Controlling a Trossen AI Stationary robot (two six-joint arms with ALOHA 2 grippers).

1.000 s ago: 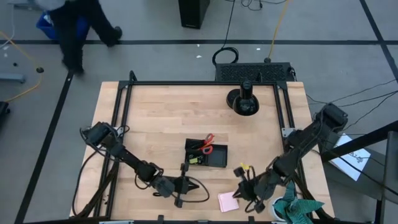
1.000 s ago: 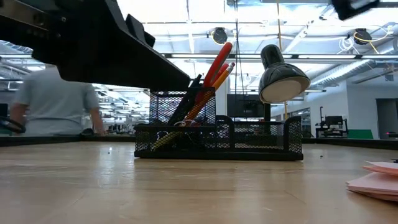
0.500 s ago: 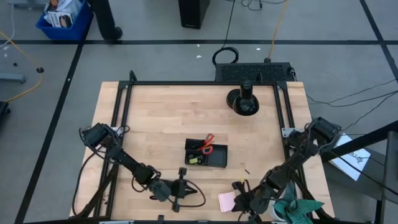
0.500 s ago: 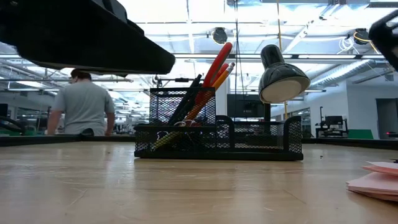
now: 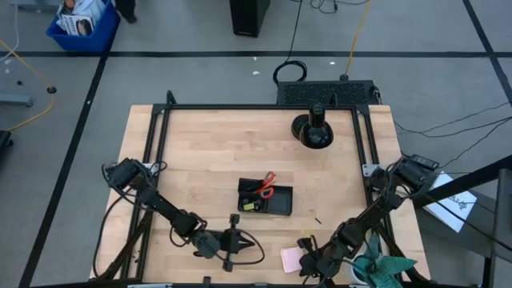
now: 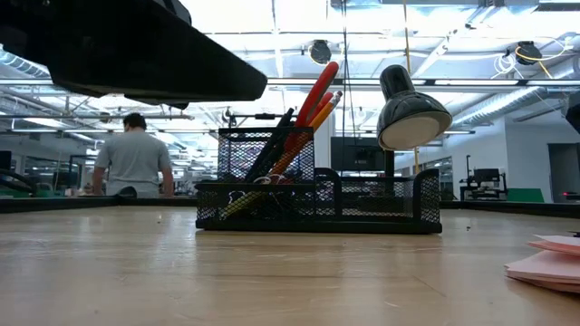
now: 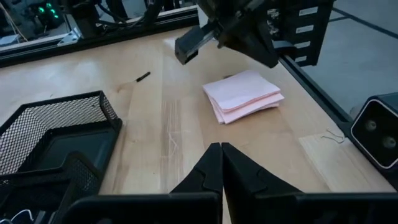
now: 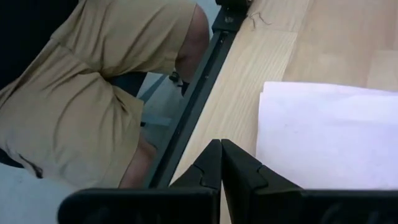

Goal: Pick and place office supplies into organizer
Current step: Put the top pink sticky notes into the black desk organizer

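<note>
Descent is what we log: over the last second the right gripper (image 5: 308, 264) has sunk lower at the near edge of the bench (image 5: 208, 152), and the left gripper (image 5: 234, 245) has settled there too. Both sets of fingers have gone from nearly shut to fully pressed together, empty; the left wrist view shows its fingers (image 7: 214, 167) meeting with nothing between them, and the right wrist view shows the same for its fingers (image 8: 219, 163).

The pink sticky-note pad (image 5: 293, 259) lies flat on the bench, just ahead of the right fingers and touching nothing; from the left fingers it sits further ahead and to the side (image 7: 242, 95). A small dark piece (image 5: 318, 220) lies loose between pad and organizer (image 5: 266, 198), well beyond both sets of fingers. We see the red-handled scissors (image 6: 314, 91), orange pencils (image 6: 292, 145) and dark pens (image 6: 270, 149) already standing in the organizer.

We judge the right arm is reaching for the pad, so the run looks unfinished, with pad and dark piece left out. In the background a person (image 6: 134, 156) has walked on.
</note>
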